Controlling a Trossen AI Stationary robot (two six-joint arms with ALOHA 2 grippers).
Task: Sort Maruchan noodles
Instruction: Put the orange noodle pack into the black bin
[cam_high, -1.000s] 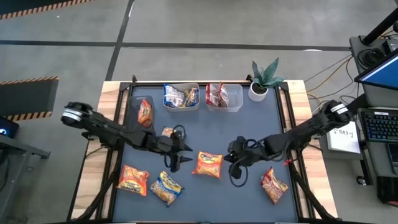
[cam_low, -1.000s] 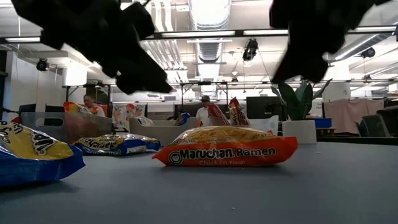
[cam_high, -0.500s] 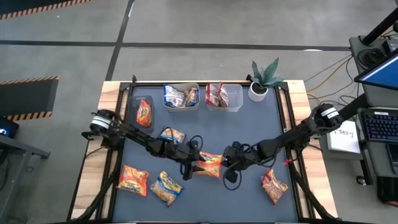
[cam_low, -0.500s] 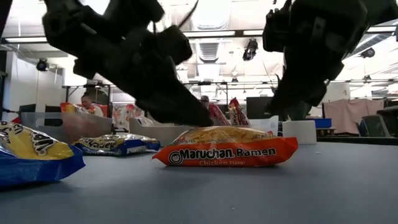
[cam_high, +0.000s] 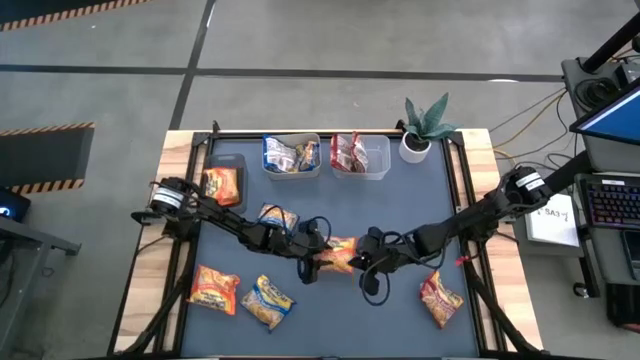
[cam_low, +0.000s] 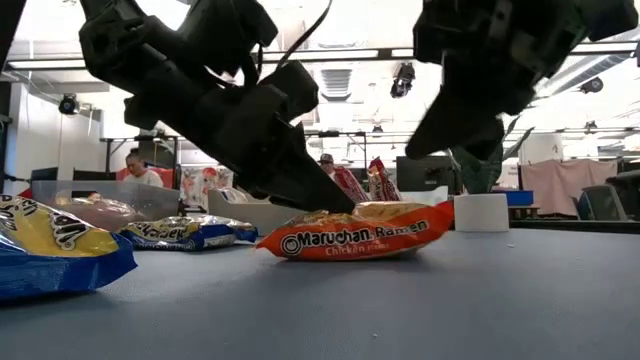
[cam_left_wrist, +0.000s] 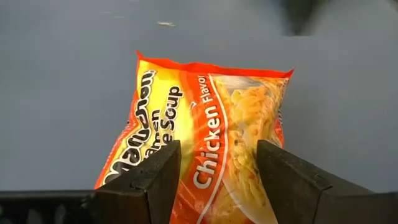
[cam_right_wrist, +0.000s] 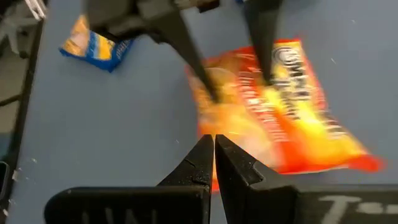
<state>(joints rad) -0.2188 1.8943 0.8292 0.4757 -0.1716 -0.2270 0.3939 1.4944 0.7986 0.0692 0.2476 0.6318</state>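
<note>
An orange Maruchan noodles packet (cam_high: 343, 251) (cam_low: 360, 238) marked Chicken Flavor lies mid-table, its right end tilted up a little. My left gripper (cam_high: 318, 256) (cam_left_wrist: 219, 152) stands open, its two fingers (cam_left_wrist: 155, 177) set down astride the packet (cam_left_wrist: 217, 112). My right gripper (cam_high: 366, 262) (cam_right_wrist: 213, 138) is shut, and its tips hover above the same packet (cam_right_wrist: 298, 130) at its other edge. More noodle packets lie loose: a yellow-and-blue one (cam_high: 277, 216) behind the left arm, a red-orange one (cam_high: 213, 288) and a yellow-and-blue one (cam_high: 268, 300) at the front left, and a red one (cam_high: 440, 297) at the front right.
Three clear tubs stand along the back: one at the left (cam_high: 240, 162) with an orange packet, one (cam_high: 292, 170) with blue packets, one (cam_high: 376, 160) with red packets. A potted plant (cam_high: 425, 130) is at the back right. People (cam_low: 135, 168) sit in the room beyond.
My left arm has swung right and come down with open fingers over the orange packet. The packet has shifted and tilted. My right gripper has edged left and down, still above it.
</note>
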